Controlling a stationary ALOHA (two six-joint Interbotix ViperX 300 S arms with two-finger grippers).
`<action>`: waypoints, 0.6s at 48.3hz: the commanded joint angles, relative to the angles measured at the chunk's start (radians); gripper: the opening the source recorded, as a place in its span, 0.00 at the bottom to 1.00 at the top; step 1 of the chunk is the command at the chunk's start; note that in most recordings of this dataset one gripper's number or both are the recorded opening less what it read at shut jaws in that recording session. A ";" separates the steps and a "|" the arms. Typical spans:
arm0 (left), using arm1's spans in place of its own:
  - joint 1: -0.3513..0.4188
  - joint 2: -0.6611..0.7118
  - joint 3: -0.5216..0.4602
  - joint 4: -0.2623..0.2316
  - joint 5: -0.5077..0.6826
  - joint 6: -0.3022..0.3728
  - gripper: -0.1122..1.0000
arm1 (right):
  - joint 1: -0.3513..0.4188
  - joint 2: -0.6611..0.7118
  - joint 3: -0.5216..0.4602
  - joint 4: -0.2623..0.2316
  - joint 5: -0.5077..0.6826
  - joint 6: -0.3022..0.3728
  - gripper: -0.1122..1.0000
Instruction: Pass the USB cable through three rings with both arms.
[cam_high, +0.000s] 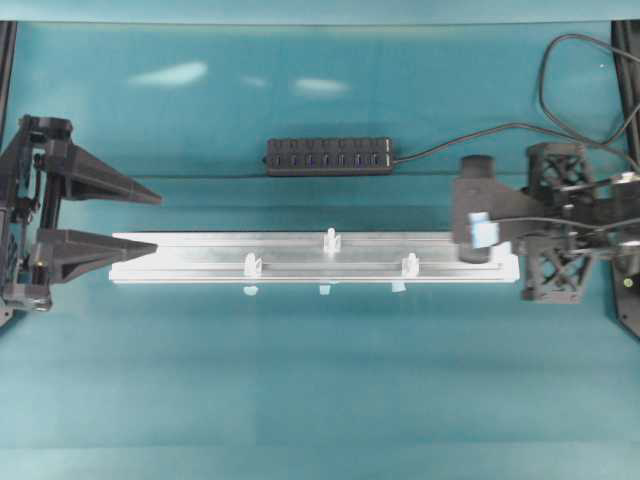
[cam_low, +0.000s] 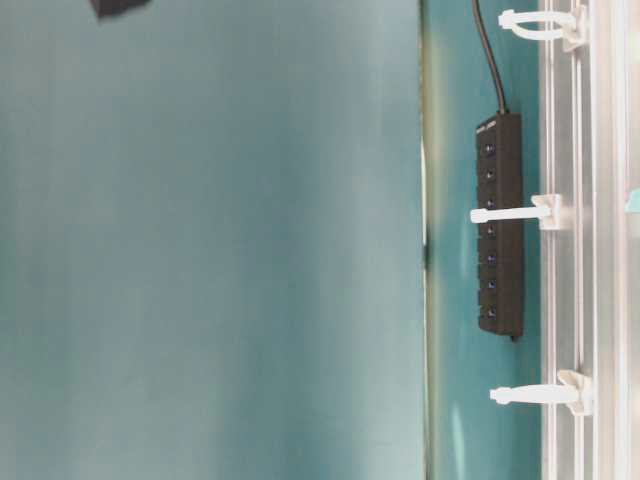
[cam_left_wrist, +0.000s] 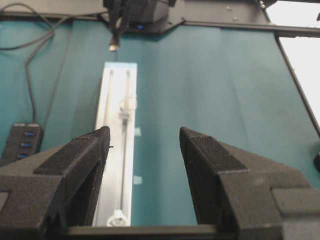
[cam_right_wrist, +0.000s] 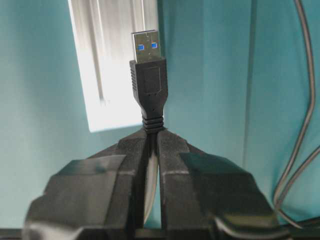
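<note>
Right wrist, USB cable (cam_right_wrist: 148, 85) pinched in right hand (cam_right_wrist: 151, 137)

Three rings (cam_high: 329, 241) stand along the rail (cam_high: 300, 262); hub (cam_high: 329, 157) lies behind it; grippers flank its ends.

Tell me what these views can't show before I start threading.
- Right gripper, overhead: blurred, its own body hides the USB cable plug.
- Left gripper, left wrist: fingers hide the near rail end.
- Three rings, table-level: rail cut off at right edge.
- Rings overhead: too small to judge openings.
</note>
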 joint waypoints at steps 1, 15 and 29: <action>0.009 0.003 -0.029 0.000 -0.003 -0.002 0.65 | -0.006 -0.034 0.018 -0.005 -0.031 0.011 0.02; 0.041 0.000 -0.031 0.000 -0.003 0.000 0.65 | -0.009 -0.014 0.109 0.008 -0.172 0.084 0.02; 0.064 0.006 -0.044 0.002 -0.005 0.009 0.65 | -0.009 0.046 0.155 0.008 -0.279 0.103 0.02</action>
